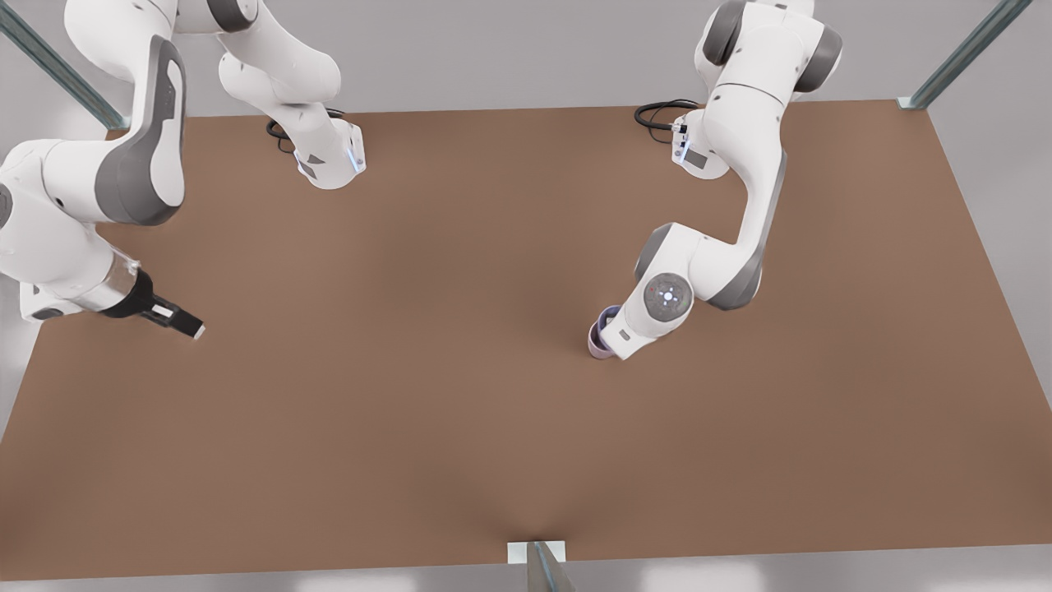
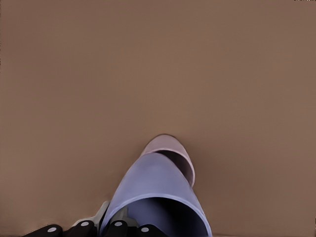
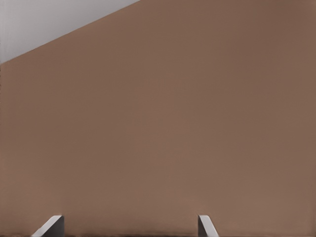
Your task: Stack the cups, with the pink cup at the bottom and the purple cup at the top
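Observation:
The purple cup (image 2: 153, 185) fills the near part of the left wrist view, its open mouth toward the camera. My left gripper (image 2: 101, 228) is shut on its wall near the rim. The cup's base goes down into the mouth of the pink cup (image 2: 165, 146), which stands on the table. In the front view both cups sit right of centre, the purple cup (image 1: 610, 315) above the pink cup (image 1: 595, 341), half hidden by the left arm's hand. My right gripper (image 1: 193, 329) waits open over the table at the front view's left, with its fingertips (image 3: 52, 224) wide apart and nothing between them.
The brown table (image 1: 427, 395) spreads wide around the cups. Both arm bases (image 1: 329, 160) stand at its far edge. A metal post bracket (image 1: 538, 555) sits at the near edge, with frame posts at the far corners.

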You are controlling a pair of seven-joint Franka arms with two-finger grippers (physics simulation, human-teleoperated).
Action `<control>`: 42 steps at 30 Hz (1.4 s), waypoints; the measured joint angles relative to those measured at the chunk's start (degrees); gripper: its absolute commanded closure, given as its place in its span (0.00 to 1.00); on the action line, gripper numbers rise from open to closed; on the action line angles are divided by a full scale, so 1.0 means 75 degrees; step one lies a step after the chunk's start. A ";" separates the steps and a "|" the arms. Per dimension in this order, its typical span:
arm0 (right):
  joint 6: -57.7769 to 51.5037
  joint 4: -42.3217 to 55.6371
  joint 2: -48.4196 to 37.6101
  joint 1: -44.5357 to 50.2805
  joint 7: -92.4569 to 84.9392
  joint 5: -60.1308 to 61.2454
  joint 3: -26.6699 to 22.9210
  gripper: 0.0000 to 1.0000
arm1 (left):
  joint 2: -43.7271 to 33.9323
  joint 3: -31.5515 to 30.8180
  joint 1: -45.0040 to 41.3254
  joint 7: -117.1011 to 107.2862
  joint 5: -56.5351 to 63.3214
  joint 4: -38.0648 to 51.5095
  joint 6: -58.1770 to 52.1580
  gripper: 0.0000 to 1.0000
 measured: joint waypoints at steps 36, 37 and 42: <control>0.0740 -0.0881 -0.0426 -0.0171 -0.5017 0.0055 0.0639 0.00 | -0.0001 0.0000 -0.0118 -0.2807 -0.0563 -0.0847 0.0944 0.00; 0.0736 -0.0878 -0.0428 -0.0182 -0.5069 0.0055 0.0639 0.00 | -0.0005 0.0001 -0.0119 -0.2810 -0.0595 -0.0848 0.0980 0.00; 0.0753 -0.0884 -0.0418 -0.0195 -0.5288 0.0055 0.0639 0.00 | -0.0098 0.0007 -0.0121 -0.2834 -0.0609 -0.0835 0.1026 0.00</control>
